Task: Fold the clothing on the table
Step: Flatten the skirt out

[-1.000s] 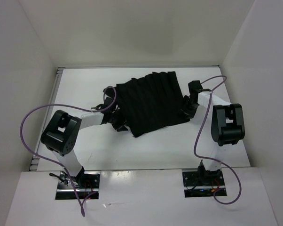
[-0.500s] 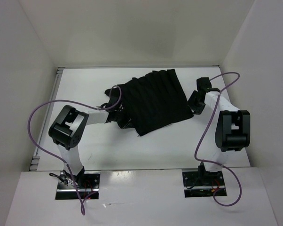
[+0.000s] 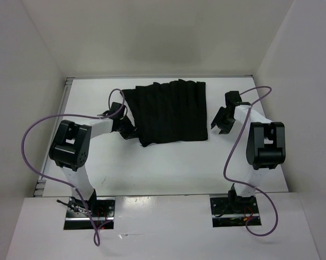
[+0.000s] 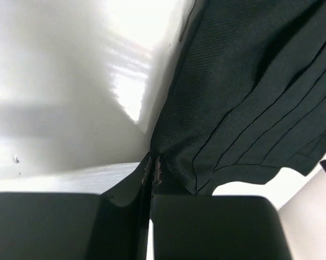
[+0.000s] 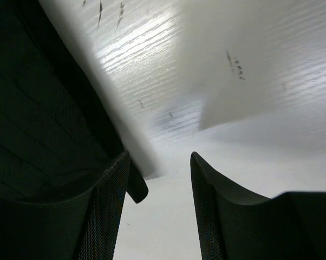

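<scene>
The clothing (image 3: 171,111), a black pleated piece, lies spread almost square on the white table (image 3: 168,168). My left gripper (image 3: 131,131) is at its near left corner. In the left wrist view the left gripper (image 4: 152,164) is shut, with the hem of the clothing (image 4: 249,92) pinched between its tips. My right gripper (image 3: 219,121) stands open just off the clothing's right edge. In the right wrist view bare table (image 5: 249,108) and a corner of the clothing show between the right gripper's (image 5: 158,165) fingers, and the rest of the clothing (image 5: 33,108) lies dark to their left.
White walls (image 3: 33,81) close in the table on the left, back and right. Purple cables (image 3: 30,135) loop beside both arms. The arm bases (image 3: 90,208) sit on the near ledge.
My left gripper has shut on the clothing's near left corner and pulled it left, turning the cloth from skewed to square. My right gripper has drawn back off the right edge.
</scene>
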Robot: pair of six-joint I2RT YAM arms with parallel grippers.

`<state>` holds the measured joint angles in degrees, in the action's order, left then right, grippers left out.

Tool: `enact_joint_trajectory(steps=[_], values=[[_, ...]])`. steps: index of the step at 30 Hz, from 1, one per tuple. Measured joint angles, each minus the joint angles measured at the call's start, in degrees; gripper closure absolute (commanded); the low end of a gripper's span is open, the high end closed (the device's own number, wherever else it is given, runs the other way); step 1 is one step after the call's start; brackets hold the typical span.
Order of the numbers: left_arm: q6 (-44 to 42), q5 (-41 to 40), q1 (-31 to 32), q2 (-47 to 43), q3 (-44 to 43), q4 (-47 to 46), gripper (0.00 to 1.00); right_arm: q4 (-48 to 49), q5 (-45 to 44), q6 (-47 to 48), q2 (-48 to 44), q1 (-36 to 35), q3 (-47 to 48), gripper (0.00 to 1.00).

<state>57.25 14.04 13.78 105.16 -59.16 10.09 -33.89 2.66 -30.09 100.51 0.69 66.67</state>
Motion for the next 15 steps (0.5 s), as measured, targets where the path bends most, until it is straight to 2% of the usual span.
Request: enact_joint_trajectory(steps=[2,6,7,8,11,15], values=[[-0.31,-0.37,0.26,-0.37,0.24,0.57,0.97,0.33,1.66,0.17,1.22,-0.11,-0.04,0.46],[0.00,-0.33,0.42,-2.43,2.51,0.85,0.63,1.01,5.25,0.63,2.40,-0.96,-0.66,0.46],[-0.04,-0.37,0.42,-3.21,3.08,1.09,0.50,1.16,5.86,0.79,2.40,-1.27,-0.79,0.46],[-0.17,-0.37,0.39,-4.20,3.63,1.36,0.45,1.29,6.40,0.83,2.40,-1.51,-0.83,0.46],[-0.15,-1.05,0.33,-8.02,5.27,2.38,0.37,2.23,7.41,1.01,2.32,-1.68,-1.16,0.46],[0.11,-1.88,0.33,-13.73,7.21,3.54,0.36,2.97,7.91,0.96,1.95,-2.29,-1.97,0.46]])
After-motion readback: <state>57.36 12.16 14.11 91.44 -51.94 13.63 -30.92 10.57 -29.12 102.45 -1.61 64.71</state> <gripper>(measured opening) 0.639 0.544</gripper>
